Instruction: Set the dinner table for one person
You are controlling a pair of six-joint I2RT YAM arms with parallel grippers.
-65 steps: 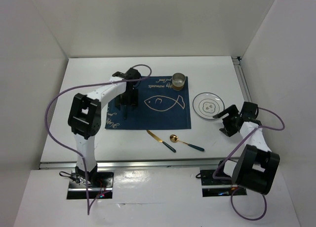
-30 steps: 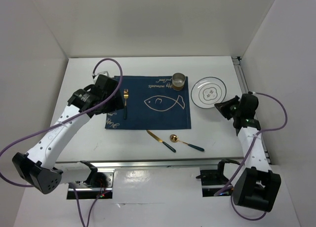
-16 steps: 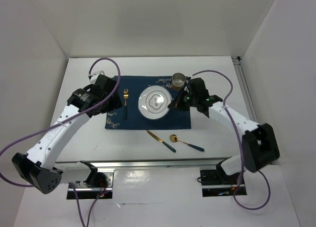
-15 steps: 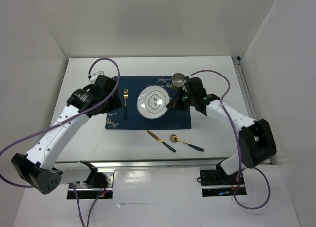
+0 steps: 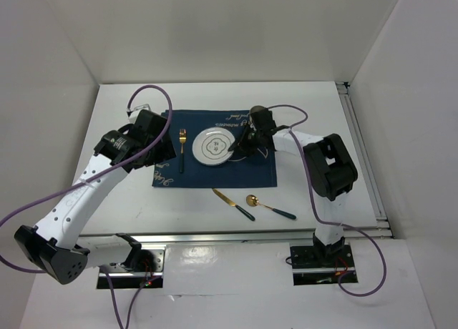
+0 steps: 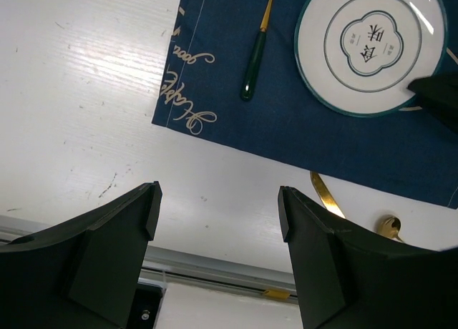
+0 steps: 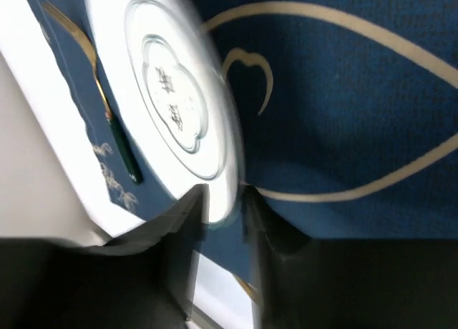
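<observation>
1. On the navy placemat (image 5: 254, 170), near its middle, a white plate (image 5: 213, 144) with a dark rim line lay flat, covering part of the pale fish outline (image 7: 343, 28).
2. Just left of the plate, a gold fork (image 5: 182, 149) with a dark handle lay lengthwise on the cloth, tines toward the far side, apart from the plate.
3. The white desk (image 5: 129, 193) carried the placemat near its centre; a metal rail (image 5: 215, 236) ran along its near edge.
4. Between the placemat and the rail, a gold knife (image 5: 232, 204) and a gold spoon (image 5: 270, 207), both dark-handled, lay close together on the bare desk.
5. The right end effector (image 7: 223, 200) reached in from the right, its fingers narrowly apart on either side of the plate's right-hand rim. Whether they pressed on the rim could not be told, since the wrist view was blurred there.
6. The left end effector (image 6: 218, 200) hovered above the near left corner of the placemat with its fingers spread wide and nothing between them.
7. The left arm crossed the left half of the desk, well apart from the right arm.
</observation>
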